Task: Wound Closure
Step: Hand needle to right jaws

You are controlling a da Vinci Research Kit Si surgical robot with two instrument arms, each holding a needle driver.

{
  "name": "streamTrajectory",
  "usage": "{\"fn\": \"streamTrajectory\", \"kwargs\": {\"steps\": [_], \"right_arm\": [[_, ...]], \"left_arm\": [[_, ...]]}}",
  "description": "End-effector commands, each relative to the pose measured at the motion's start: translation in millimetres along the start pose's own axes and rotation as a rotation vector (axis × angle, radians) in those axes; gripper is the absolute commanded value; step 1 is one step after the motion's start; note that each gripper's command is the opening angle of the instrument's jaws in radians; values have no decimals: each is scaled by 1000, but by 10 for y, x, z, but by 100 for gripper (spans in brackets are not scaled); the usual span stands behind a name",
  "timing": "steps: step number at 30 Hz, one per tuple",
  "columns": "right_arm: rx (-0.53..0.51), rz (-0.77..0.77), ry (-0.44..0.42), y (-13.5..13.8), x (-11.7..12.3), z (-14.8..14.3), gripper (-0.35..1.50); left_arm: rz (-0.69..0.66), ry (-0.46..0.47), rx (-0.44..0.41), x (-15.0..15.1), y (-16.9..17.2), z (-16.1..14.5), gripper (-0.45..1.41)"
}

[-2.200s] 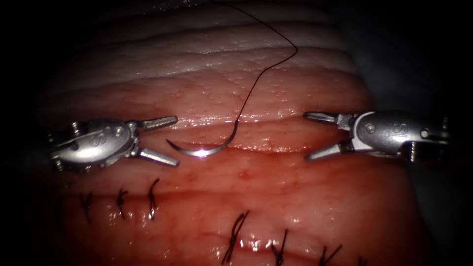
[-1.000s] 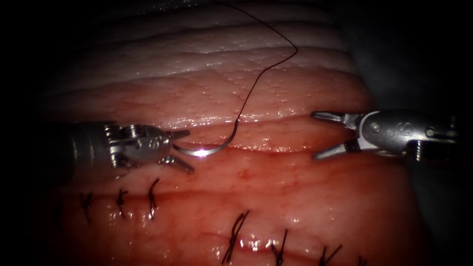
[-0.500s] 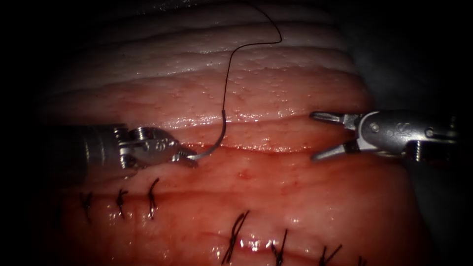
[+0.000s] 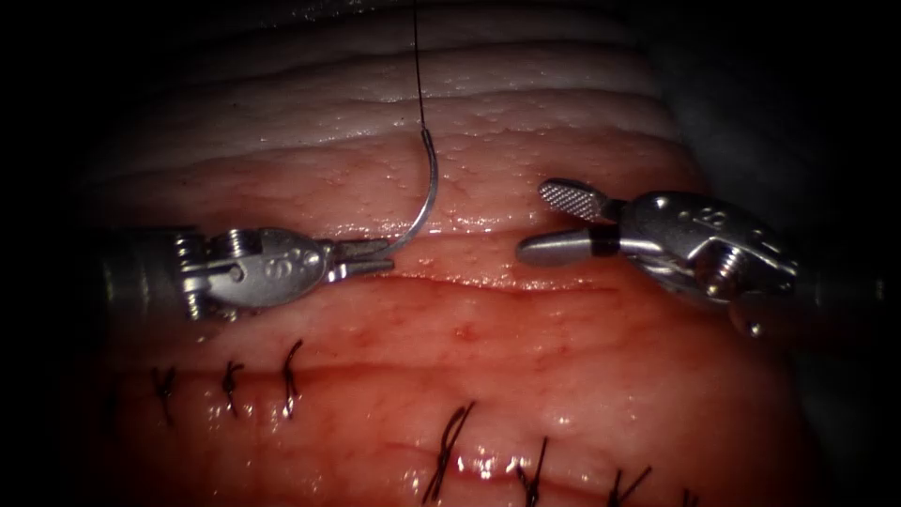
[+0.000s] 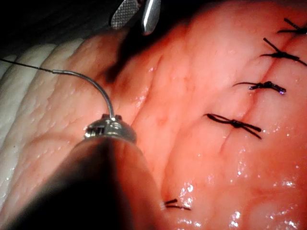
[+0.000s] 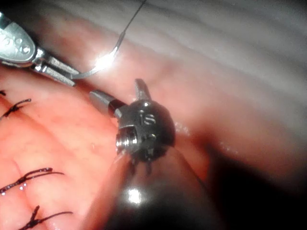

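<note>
The left tool (image 4: 375, 257), at centre-left of the endoscope view, was clamped on the needle (image 4: 427, 202) near its tip, the curve rising clear of the tissue (image 4: 526, 376) with the thread (image 4: 418, 66) running to the top edge. The right tool (image 4: 554, 223), at centre-right, had its jaws apart and held nothing. Both sat just above the cut (image 4: 507, 284).

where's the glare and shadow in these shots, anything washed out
Endoscope view: dark edges, wet glints on the tissue by the stitches; the needle, free of the tissue and held near its tip by the left tool, has no glare. Right wrist view: a bright flare on the needle; the open, empty right tool has a shaft glint. Left wrist view: the shaft is in shadow.
</note>
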Motion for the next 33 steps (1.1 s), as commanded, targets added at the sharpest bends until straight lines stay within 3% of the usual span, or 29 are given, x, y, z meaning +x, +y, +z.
{"fn": "streamTrajectory", "kwargs": {"steps": [1, 3, 9, 13, 17, 24, 33], "right_arm": [[5, 14, 1, -4, 2, 10, 127], [5, 101, 8, -7, 5, 11, 139], [7, 176, 40, -8, 11, 14, 140], [-16, 191, 50, -8, 12, 22, 122], [-65, 227, 67, -12, 12, 28, 123], [-119, 253, 71, -14, 11, 36, 135], [-188, 269, 93, -16, 12, 51, 127]], "left_arm": [[3, -1, 0, 0, 0, 9, -45], [53, -8, 66, 3, 3, 14, -45], [144, -26, 191, 12, 14, 23, -45], [183, -58, 270, 25, 25, 25, -45], [243, -89, 333, 33, 32, 24, -45], [267, -110, 356, 36, 34, 22, -45], [319, -118, 399, 48, 43, 19, -45]]}}
